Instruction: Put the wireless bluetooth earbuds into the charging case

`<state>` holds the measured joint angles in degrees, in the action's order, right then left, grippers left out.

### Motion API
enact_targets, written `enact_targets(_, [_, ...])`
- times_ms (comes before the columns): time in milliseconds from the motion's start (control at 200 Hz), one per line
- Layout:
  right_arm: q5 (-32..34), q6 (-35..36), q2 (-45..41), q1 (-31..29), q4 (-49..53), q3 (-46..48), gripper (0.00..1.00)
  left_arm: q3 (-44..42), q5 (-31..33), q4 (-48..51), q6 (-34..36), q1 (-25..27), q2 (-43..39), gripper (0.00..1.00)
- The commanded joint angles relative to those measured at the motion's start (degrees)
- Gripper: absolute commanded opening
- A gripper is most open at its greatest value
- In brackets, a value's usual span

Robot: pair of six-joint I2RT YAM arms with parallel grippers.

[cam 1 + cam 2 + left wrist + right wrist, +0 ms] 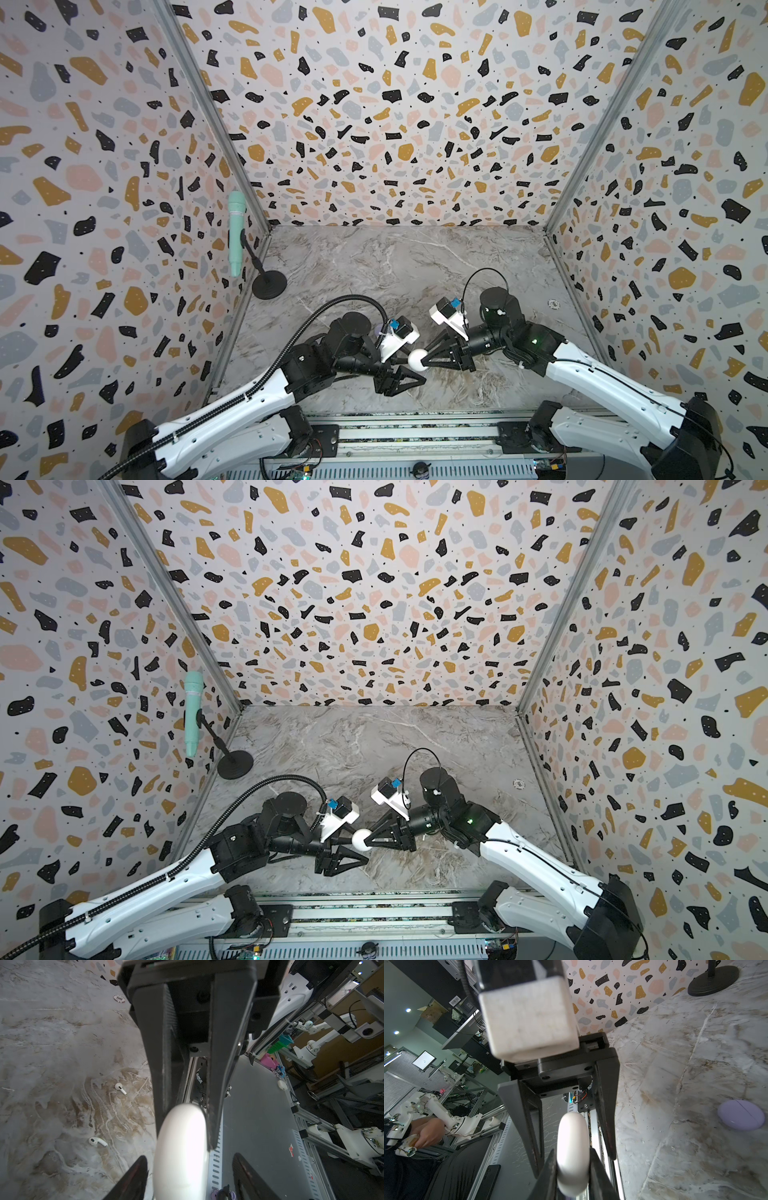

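A white round charging case [417, 360] hangs above the marble table, closed. My right gripper [424, 360] is shut on it, and the right wrist view shows the fingers pressed to both flat sides of the case [572, 1153]. My left gripper [191, 1178] stands open astride the same case [182, 1147], with a gap at each fingertip. Two white earbuds [120, 1088] [97, 1141] lie loose on the table in the left wrist view; the arms hide them in both top views. A closed lavender case [740, 1114] lies flat on the table.
A teal microphone [236, 232] on a black stand with a round base [269, 283] sits at the back left. A poker chip [552, 304] lies near the right wall. Patterned walls close in three sides, and a metal rail [415, 432] runs along the front edge.
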<state>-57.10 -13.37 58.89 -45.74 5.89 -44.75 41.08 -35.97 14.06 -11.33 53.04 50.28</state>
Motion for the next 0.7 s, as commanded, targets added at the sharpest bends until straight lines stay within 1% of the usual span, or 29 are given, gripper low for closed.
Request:
enact_targets(0, [0.4,1.2,-0.1,-0.7,0.0,-2.4,0.00,1.2,-2.2,-2.2,-0.1,-0.3,0.1,0.63])
enact_targets(60, [0.5,1.3,-0.2,-0.8,0.0,-2.4,0.00,1.2,-2.7,-2.2,0.0,-0.3,0.3,0.59])
enact_targets(155, [0.7,1.2,-0.3,-0.9,-0.2,-2.4,0.00,1.0,-3.0,-2.1,0.1,-0.3,0.3,0.58])
enact_targets(210, [0.7,1.1,-0.2,-1.1,-0.3,-2.4,0.00,0.9,-3.4,-2.5,-0.2,-0.3,0.3,0.53])
enact_targets(280, [0.6,1.0,0.1,-1.4,-0.4,-2.3,0.00,0.8,-3.5,-2.5,-0.2,-0.3,0.4,0.50])
enact_targets(395, [1.0,1.1,0.4,-2.0,-0.6,-2.3,0.00,0.8,-3.8,-2.6,-0.2,-0.3,0.3,0.42])
enact_targets(696, [1.6,0.5,0.2,-2.1,-1.7,-1.8,0.00,0.6,-3.7,-2.4,0.1,-0.3,0.2,0.27])
